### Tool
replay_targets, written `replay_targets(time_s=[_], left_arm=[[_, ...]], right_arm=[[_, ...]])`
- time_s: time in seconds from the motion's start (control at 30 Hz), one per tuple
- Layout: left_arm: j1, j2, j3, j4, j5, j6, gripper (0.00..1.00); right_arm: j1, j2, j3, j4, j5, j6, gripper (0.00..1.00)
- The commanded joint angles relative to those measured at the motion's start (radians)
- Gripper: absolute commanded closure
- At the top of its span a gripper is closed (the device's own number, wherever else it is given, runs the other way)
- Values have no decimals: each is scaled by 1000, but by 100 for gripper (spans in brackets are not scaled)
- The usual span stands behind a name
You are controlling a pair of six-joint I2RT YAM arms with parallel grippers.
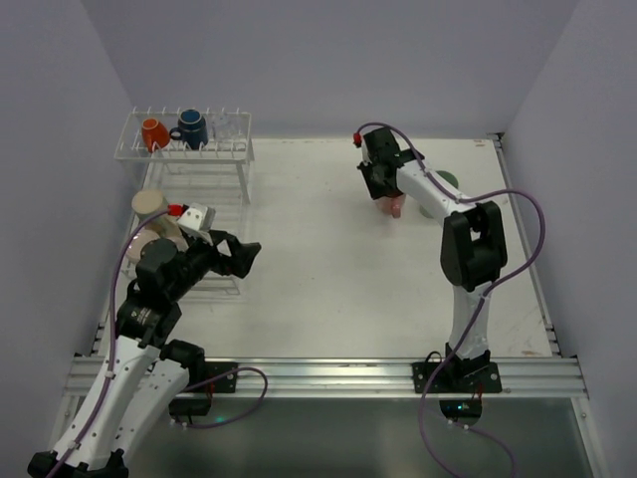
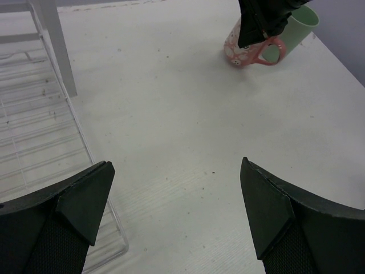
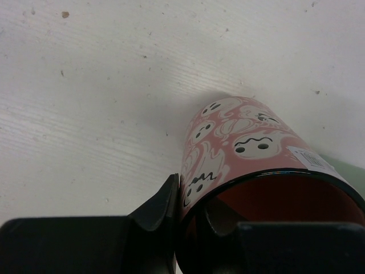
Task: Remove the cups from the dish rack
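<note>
Clock read from tbl (image 1: 328,289) centre in top view, 12 = far side. At 10, dish rack (image 1: 245,174) along tbl's L edge: upper shelf (image 1: 227,127) at far end, lower tray (image 1: 204,194) running from under it toward 7. On shelf: L small mug (image 1: 153,132), w/ R small mug (image 1: 191,127) at its 3. On tray's L side: far tray mug (image 1: 149,203), w/ near tray mug (image 1: 146,242) at its 6, partly behind L arm (image 1: 149,299). L gripper (image 1: 242,257) over tray's near R edge. At 1: R gripper (image 3: 189,200) on gripped mug (image 1: 394,207), one finger inside rim, other outside wall. Last mug (image 1: 445,180) just beside at its 2, partly behind R arm (image 1: 468,249).
</note>
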Motion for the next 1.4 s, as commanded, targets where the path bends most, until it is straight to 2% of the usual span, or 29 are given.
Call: replay_targets(time_s=[0.0,0.23,0.43,0.5,0.53,0.57,0.6,0.73,0.83,0.87,0.93,1.0,1.07,1.1,1.2,1.37], left_arm=[[5,-10,26,-14,-81,14,0],[13,2,37,-32,-158,13,0],[13,-2,54,-58,-233,7,0],[13,5,69,-65,-252,-3,0],[13,8,80,-69,-277,-9,0],[13,10,103,-71,-302,-19,0],[13,12,117,-69,-311,-24,0],[13,27,205,-81,-423,-42,0],[12,41,241,-126,-573,-76,0],[13,36,241,-135,-662,-93,0],[13,18,220,-152,-759,-110,0],[12,-28,174,-131,-929,-105,0],[13,-47,123,-132,-1038,-118,0],[13,-44,114,-140,-1052,-130,0],[13,25,115,-175,-1075,-170,0],[82,229,166,-278,-1088,-240,0]], right_arm=[[-23,-29,1,57,-8,-52,98],[-49,-53,-51,66,-75,-34,89],[-57,-95,-87,87,-91,-17,74],[-57,-119,-87,86,-78,-3,63],[-57,-130,-87,87,-75,4,55],[-57,-145,-87,87,-78,12,40],[-57,-182,-85,87,-87,27,34],[-56,-292,-102,102,-123,89,17],[-57,-406,-165,142,-153,129,6],[-56,-437,-188,155,-160,141,4],[-54,-503,-284,208,-218,181,1],[-51,-613,-373,259,-245,227,1],[-42,-725,-519,349,-304,253,1],[-37,-757,-598,378,-321,276,1],[-33,-842,-683,449,-359,284,1],[-33,-876,-685,434,-368,275,1]])
